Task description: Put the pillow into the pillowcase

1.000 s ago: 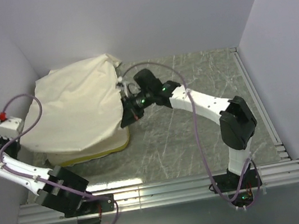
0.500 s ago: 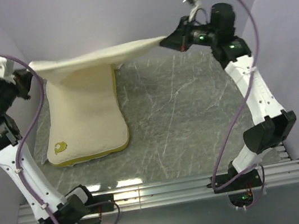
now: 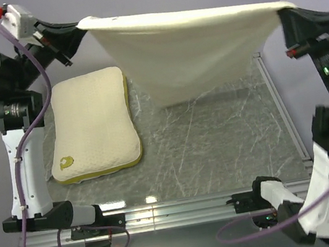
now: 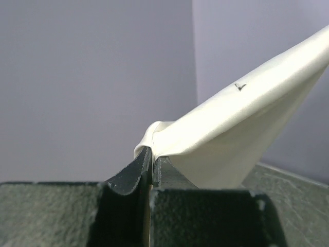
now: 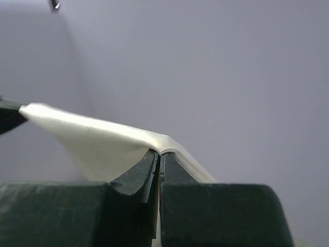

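Note:
The pillow (image 3: 93, 125) lies flat on the table at the left, cream with a yellow-green edge. The pillowcase (image 3: 190, 50) hangs in the air above the table's back, stretched taut between both grippers. My left gripper (image 3: 77, 28) is shut on its left top corner, high at the back left. My right gripper (image 3: 281, 12) is shut on its right top corner, high at the back right. The left wrist view shows the fabric (image 4: 226, 139) pinched in the shut gripper (image 4: 152, 154). The right wrist view shows the fabric (image 5: 97, 139) pinched in its shut gripper (image 5: 159, 154).
The marble-patterned table top (image 3: 218, 146) lies under the hanging cloth. Grey walls close in the back and both sides. A metal rail (image 3: 178, 209) runs along the near edge by the arm bases.
Both arms have lifted the pillowcase off the pillow and spread it wide in the air. The right gripper moved far right, and both rose higher. The pillow now lies uncovered.

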### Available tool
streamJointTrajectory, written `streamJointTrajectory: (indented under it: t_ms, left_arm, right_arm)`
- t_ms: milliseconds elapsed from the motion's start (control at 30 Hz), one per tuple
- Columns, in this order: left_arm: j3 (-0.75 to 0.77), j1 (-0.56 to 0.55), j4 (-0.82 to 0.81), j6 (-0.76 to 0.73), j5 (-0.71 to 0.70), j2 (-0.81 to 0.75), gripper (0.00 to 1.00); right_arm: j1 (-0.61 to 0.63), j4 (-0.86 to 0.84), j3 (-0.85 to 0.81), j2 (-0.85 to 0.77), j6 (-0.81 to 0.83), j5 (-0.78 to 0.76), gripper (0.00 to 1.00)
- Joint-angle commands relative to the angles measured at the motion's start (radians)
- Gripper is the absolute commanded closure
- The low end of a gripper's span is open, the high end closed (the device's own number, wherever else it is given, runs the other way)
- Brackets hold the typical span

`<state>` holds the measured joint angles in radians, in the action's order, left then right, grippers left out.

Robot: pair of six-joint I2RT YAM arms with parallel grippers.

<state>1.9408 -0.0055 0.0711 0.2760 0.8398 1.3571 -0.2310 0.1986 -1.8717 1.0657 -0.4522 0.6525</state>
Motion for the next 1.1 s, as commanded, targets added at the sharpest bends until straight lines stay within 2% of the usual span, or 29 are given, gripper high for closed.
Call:
streamJointTrajectory:
  t_ms: [0,67,100,200,300,333,400,500,533,633,667,767,900,967,1000,1033,1067]
  left_arm:
    - [0.078,-0.182,0.027,-0.058,-0.094,0.036,0.99]
    - [0.064,-0.261,0.076,-0.104,-0.116,0.06,0.99]
    - [0.028,-0.327,0.082,-0.128,-0.131,0.066,1.0]
    - [-0.049,-0.427,0.091,-0.141,-0.149,0.082,1.0]
    - [-0.204,-0.471,0.055,-0.092,-0.192,0.067,1.0]
    - [-0.292,-0.473,0.041,-0.071,-0.206,0.056,1.0]
    - [-0.368,-0.473,0.048,-0.026,-0.229,0.043,1.0]
    - [-0.529,-0.462,0.059,0.005,-0.295,-0.004,1.0]
    - [-0.608,-0.453,0.058,0.017,-0.303,-0.034,1.0]
    - [-0.716,-0.407,0.119,0.069,-0.356,-0.068,1.0]
    - [-0.736,-0.392,0.137,0.08,-0.376,-0.076,1.0]
    - [-0.822,-0.322,0.185,0.091,-0.421,-0.11,1.0]
    - [-0.933,-0.295,0.22,0.081,-0.363,-0.139,1.0]
    - [-0.962,-0.295,0.234,0.08,-0.322,-0.142,0.99]
    - [-0.985,-0.301,0.242,0.08,-0.311,-0.139,0.99]
    - [-0.991,-0.306,0.254,0.078,-0.303,-0.135,1.0]
    - [-0.994,-0.309,0.284,0.066,-0.3,-0.128,0.98]
  right_arm:
    - [-0.018,-0.062,0.022,-0.091,0.122,-0.394,1.0]
    - [-0.018,-0.05,0.016,-0.086,0.148,-0.468,1.0]
    - [-0.019,-0.053,0.028,-0.082,0.177,-0.482,1.0]
    - [-0.019,-0.12,0.094,-0.061,0.225,-0.508,1.0]
    - [-0.016,-0.175,0.187,0.006,0.263,-0.508,1.0]
    - [-0.014,-0.186,0.197,0.031,0.27,-0.508,1.0]
    - [-0.008,-0.226,0.227,0.106,0.276,-0.495,1.0]
    - [0.057,-0.263,0.253,0.212,0.314,-0.504,1.0]
    - [0.111,-0.271,0.256,0.267,0.326,-0.533,1.0]
    - [0.195,-0.306,0.253,0.356,0.371,-0.551,1.0]
    - [0.252,-0.306,0.243,0.431,0.379,-0.56,1.0]
    - [0.355,-0.278,0.152,0.596,0.409,-0.57,1.0]
    - [0.467,-0.199,-0.035,0.796,0.478,-0.573,1.0]
    - [0.504,-0.087,-0.105,0.905,0.491,-0.532,1.0]
    - [0.542,-0.023,-0.21,0.947,0.516,-0.493,0.91]
    - [0.558,0.058,-0.284,0.986,0.532,-0.479,0.68]
    - [0.573,0.273,-0.37,1.073,0.564,-0.475,0.3]
